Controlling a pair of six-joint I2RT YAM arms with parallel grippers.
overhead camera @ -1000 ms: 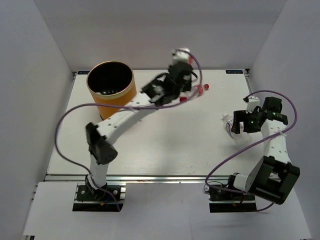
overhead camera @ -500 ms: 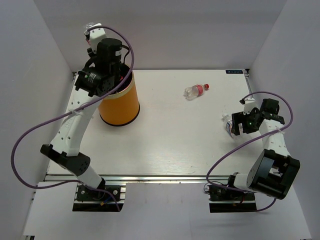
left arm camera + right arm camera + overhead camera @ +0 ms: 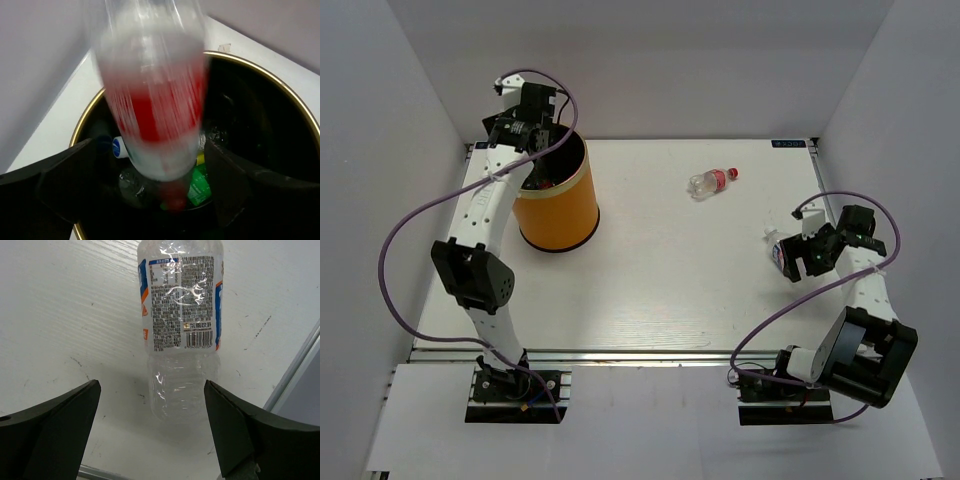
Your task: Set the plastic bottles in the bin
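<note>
Left wrist, red-label bottle (image 3: 150, 100) over bin (image 3: 280, 83), left tool (image 3: 149, 146) spread

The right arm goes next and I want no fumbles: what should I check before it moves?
1. Left gripper open over the orange-yellow cylindrical bin: ok.
2. Red-labelled clear plastic bottle loose inside that open gripper, above the bin's mouth: ok.
3. Bin upright: ok.
4. Right gripper open: ok.
5. Blue-white-labelled clear bottle centred under the right gripper: not ok, it looks offset to one side.
6. All bottles binned: not ok; a red-capped clear bottle lies out at the far side.
</note>
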